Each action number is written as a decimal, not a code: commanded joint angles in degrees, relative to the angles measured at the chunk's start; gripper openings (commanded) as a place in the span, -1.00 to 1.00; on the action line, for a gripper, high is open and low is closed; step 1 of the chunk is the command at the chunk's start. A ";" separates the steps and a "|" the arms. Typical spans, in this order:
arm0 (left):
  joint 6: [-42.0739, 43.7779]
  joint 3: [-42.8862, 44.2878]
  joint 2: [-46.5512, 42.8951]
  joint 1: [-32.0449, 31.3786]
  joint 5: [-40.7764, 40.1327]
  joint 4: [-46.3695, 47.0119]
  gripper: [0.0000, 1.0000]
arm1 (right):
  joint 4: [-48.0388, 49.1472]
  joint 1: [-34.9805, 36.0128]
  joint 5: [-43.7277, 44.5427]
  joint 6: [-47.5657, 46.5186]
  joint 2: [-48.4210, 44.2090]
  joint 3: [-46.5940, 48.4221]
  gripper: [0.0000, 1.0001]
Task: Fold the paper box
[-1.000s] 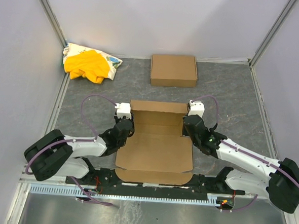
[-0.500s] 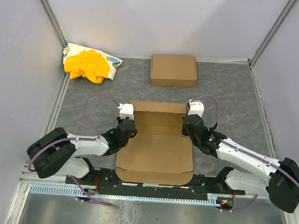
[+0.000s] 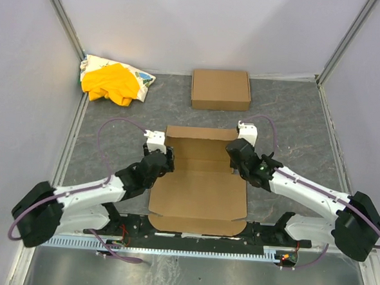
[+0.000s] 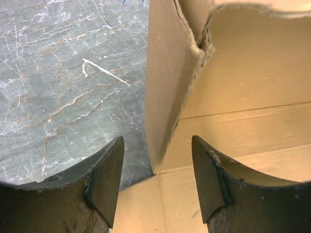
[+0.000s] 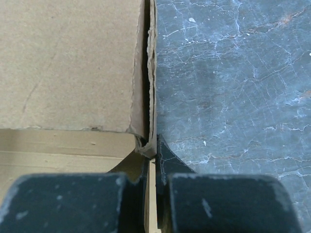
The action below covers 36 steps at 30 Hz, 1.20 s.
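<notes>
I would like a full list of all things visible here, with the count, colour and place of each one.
paper box: 1, brown, open, middle of table between the arms
cardboard box: 1, brown, flat and closed, far edge of table
cloth bundle: 1, yellow and white, far left corner
table: 1, grey marbled, under everything
left pincer: 1, black, open, astride paper box's raised left wall
right pincer: 1, black, shut on paper box's right wall

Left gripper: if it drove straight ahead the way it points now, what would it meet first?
Probably the raised left side flap of the paper box: its near edge stands between the open jaws of the left gripper, so the flap would slide in between them. Depth is uncertain.
</notes>
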 commanded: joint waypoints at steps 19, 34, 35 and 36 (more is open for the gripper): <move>1.73 27.90 -43.49 -0.47 9.60 -47.75 -0.04 | -48.45 -1.77 -12.60 -35.27 18.99 61.14 -0.97; 5.40 19.65 -54.14 -0.46 3.74 -46.34 -0.03 | -61.44 -1.79 -21.28 -39.08 47.82 83.46 -0.03; 5.33 19.02 -55.08 -0.47 3.33 -46.28 -0.03 | -60.89 -1.79 -20.58 -38.76 47.50 83.46 0.07; 5.16 18.37 -56.14 -0.43 2.97 -46.27 -0.03 | -60.16 -1.78 -20.20 -38.50 46.38 83.21 0.25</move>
